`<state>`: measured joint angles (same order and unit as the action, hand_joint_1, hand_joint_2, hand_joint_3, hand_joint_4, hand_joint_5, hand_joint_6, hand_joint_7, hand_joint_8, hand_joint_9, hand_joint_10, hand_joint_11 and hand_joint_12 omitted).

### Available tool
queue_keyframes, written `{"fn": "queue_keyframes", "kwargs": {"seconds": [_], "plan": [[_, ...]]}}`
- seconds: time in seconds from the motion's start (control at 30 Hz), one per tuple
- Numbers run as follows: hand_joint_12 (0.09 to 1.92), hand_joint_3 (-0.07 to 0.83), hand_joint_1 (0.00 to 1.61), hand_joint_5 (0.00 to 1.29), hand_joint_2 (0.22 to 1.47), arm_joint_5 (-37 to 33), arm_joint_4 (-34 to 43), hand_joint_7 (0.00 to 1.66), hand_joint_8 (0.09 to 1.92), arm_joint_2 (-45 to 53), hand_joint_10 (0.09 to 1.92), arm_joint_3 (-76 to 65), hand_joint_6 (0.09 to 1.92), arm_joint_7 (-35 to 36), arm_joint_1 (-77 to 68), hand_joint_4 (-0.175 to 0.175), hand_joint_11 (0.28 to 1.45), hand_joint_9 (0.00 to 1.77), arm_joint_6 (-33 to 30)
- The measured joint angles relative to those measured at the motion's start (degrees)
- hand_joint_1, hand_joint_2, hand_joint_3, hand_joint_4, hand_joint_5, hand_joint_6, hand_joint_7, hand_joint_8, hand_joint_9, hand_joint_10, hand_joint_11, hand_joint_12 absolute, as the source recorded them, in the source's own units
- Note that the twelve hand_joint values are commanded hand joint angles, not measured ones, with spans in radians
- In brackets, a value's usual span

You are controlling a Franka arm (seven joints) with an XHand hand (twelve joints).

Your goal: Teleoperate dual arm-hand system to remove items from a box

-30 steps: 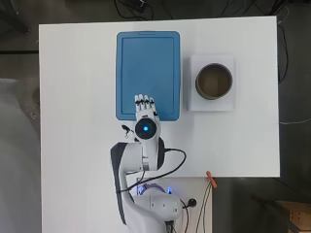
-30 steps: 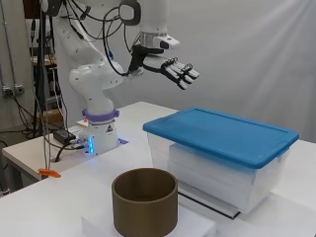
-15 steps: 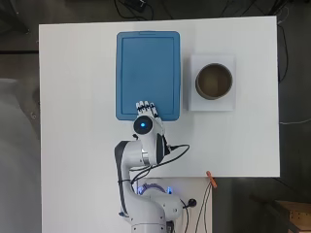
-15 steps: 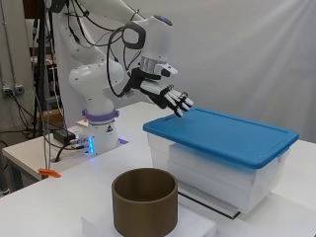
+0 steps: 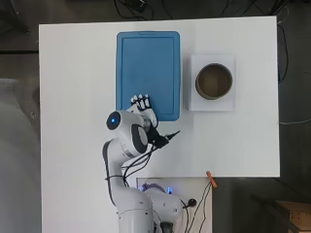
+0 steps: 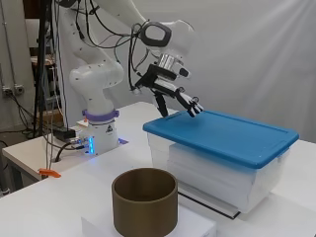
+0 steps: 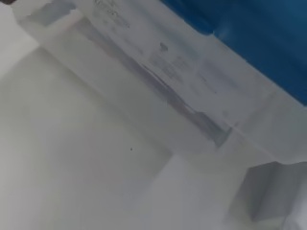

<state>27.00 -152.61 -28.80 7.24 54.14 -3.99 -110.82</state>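
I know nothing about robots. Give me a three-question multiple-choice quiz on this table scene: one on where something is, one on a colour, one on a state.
1. Where is the hand?
A. inside the brown container
B. over the lid's near edge
C. flat on the table

2. What colour is the lid?
A. blue
B. red
C. green

3. The box is:
A. open
B. tipped over
C. closed by its lid

Answers: 1 B, the fingers reach over the lid's edge nearest the arm. 2 A, plainly blue in every view. 3 C, the lid sits flat on the box, while the brown container stands apart.
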Motion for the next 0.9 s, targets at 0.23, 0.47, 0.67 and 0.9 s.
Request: {"fn": "queue_keyframes", "kwargs": {"seconds": [0.23,0.47,0.67,0.9], "plan": [[0.46,-0.013,1.12,0.48,1.15,5.30,1.76,0.48,1.04,4.45,0.88,0.72,0.97,-2.15,0.27,-0.065,0.63,0.65,0.92],[0.98,0.000,1.28,0.49,1.30,-8.03,-0.47,0.59,1.62,0.42,1.45,-8.26,1.68,17.08,-0.85,-0.067,0.56,0.74,-8.83],[0.82,0.005,1.27,0.46,1.33,-6.51,5.06,0.58,1.65,-1.70,1.41,-3.09,1.90,14.88,-1.62,-0.114,0.60,0.68,-5.88],[0.09,-0.012,0.04,0.02,0.83,-6.51,9.06,0.07,0.09,0.91,0.10,1.68,0.09,11.90,-1.83,-0.074,0.43,0.25,-0.53]]}}
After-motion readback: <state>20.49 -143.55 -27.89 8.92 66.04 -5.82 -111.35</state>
